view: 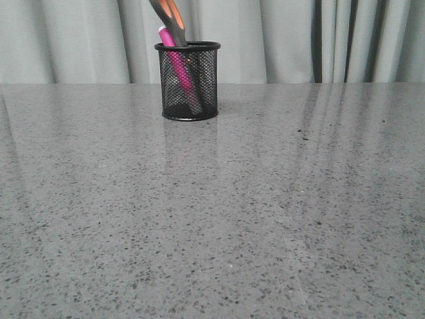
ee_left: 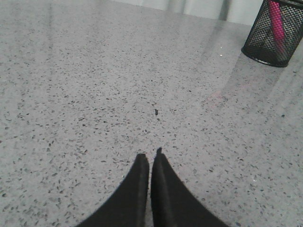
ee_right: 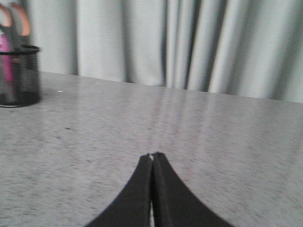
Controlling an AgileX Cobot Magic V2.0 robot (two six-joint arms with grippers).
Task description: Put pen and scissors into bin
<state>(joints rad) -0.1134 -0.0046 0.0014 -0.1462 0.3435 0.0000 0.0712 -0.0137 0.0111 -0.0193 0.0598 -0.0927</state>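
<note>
A grey speckled table (view: 265,219) was seen filling most of the front view, backed by a pale pleated curtain (view: 66,40). Toward the far edge of the table, left of centre, the bin (view: 188,81) was stood upright on its base. Inside it the scissors (view: 174,20) were held blades down, leaning to the left, with their grey, orange-lined handles raised well above the rim and cut off at the top of the front view. The pen (view: 178,65) was also lodged in the bin, tilted the same way just beside the scissors, its upper end poking slightly over the rim and its magenta body visible through the mesh.

In the left wrist view the left gripper (ee_left: 150,158) was seen with its two black fingers pressed together and nothing between them, hovering over bare table well apart from the bin (ee_left: 274,35), through whose mesh the pen (ee_left: 277,21) showed. In the right wrist view the right gripper (ee_right: 152,157) was likewise drawn closed and empty, well apart from the bin (ee_right: 19,75), above which the scissors (ee_right: 14,21) rose.
</note>
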